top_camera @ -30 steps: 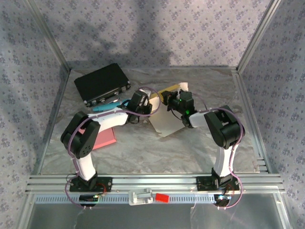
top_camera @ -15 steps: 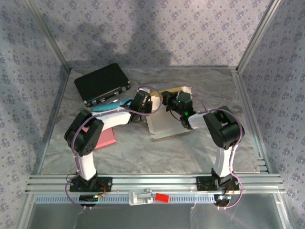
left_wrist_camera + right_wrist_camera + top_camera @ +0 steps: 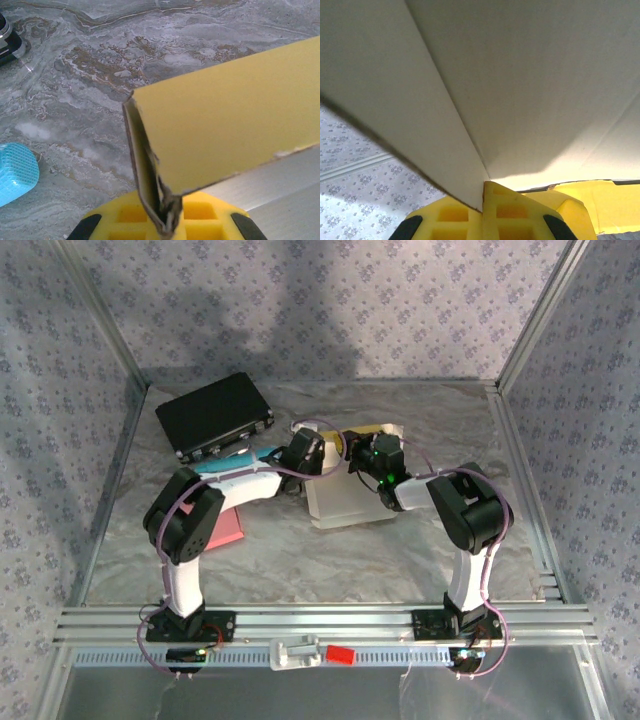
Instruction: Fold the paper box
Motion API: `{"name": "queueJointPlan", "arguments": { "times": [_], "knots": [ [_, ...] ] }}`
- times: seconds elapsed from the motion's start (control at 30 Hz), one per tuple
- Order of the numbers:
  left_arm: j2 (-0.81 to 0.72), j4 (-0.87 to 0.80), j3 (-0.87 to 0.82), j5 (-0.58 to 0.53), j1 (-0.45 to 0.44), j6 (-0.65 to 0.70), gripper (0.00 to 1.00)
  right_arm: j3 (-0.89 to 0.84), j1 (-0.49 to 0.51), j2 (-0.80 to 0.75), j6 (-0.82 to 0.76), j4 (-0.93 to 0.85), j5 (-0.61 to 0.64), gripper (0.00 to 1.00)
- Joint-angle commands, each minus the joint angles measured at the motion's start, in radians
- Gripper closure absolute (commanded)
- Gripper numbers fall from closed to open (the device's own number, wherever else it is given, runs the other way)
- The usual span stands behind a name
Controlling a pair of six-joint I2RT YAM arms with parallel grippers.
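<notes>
The paper box (image 3: 345,502) is a cream sheet of card with a yellow outer face, partly raised above the marbled table between the two arms. My left gripper (image 3: 318,458) is shut on its left edge. In the left wrist view the yellow panel (image 3: 225,130) rises from a crumpled corner pinched in that gripper (image 3: 167,222). From the other side my right gripper (image 3: 352,455) is shut on the box. In the right wrist view a pale panel (image 3: 520,75) runs down into the gripper (image 3: 483,197), its edge clamped between the yellow pads (image 3: 520,215).
A black case (image 3: 213,415) lies at the back left. A teal mesh item (image 3: 225,462) (image 3: 15,170) sits under the left arm, and a pink pad (image 3: 225,528) lies beside it. Patterned walls and metal rails enclose the table. A red tag (image 3: 340,654) sits on the front rail.
The left gripper has shut on the box's left edge. The box has swung from a diagonal lie to squarer with the table, and its near edge has swung to the left.
</notes>
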Motion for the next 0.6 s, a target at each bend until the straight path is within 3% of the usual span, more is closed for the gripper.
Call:
{"name": "queueJointPlan", "arguments": {
  "times": [0.0,0.27,0.4,0.57],
  "knots": [
    [0.057,-0.03,0.023,0.038,-0.01,-0.004,0.91,-0.019,0.038,-0.022,0.015,-0.037,-0.07,1.0],
    [0.061,-0.026,0.01,0.041,-0.001,-0.016,0.85,-0.015,0.032,-0.022,0.014,-0.046,-0.072,1.0],
    [0.054,-0.01,0.002,0.04,0.003,-0.009,0.98,-0.016,0.03,-0.025,0.014,-0.05,-0.071,1.0],
    [0.057,-0.061,0.04,-0.009,0.001,-0.034,1.0,-0.013,0.033,-0.022,0.015,-0.057,-0.07,1.0]
  ]
}}
